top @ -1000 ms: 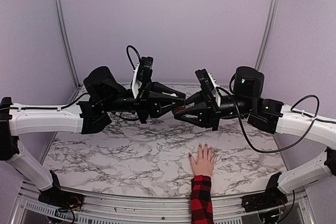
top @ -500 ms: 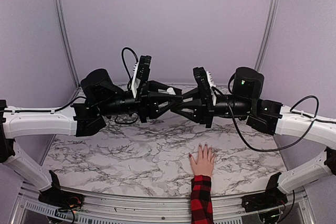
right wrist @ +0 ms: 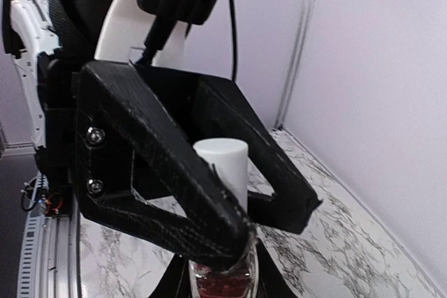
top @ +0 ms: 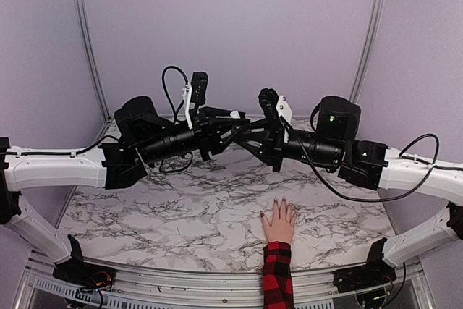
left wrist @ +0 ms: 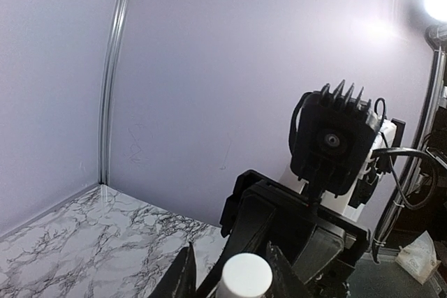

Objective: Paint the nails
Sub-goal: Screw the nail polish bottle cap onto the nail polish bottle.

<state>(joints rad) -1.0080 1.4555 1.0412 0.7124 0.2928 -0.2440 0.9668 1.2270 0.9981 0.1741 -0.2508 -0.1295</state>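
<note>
Pretty sure I live in a robotics lab test booth, not anybody's home. Plain lavender panels (top: 231, 34) box me in on the left, far and right sides, and bare metal posts (top: 83, 34) run up the far corners. The table (top: 181, 208) has a marble-print top, but it sits in a metal frame, and the rail (top: 181, 281) along the near edge is where my two arms (top: 58, 168) are bolted down. Loose black cables (top: 347, 195) hang off them. My left wrist view catches a harsh lamp (left wrist: 438, 1) up high on the right. Past the post there it's a dim room with clutter I can't make out.
</note>
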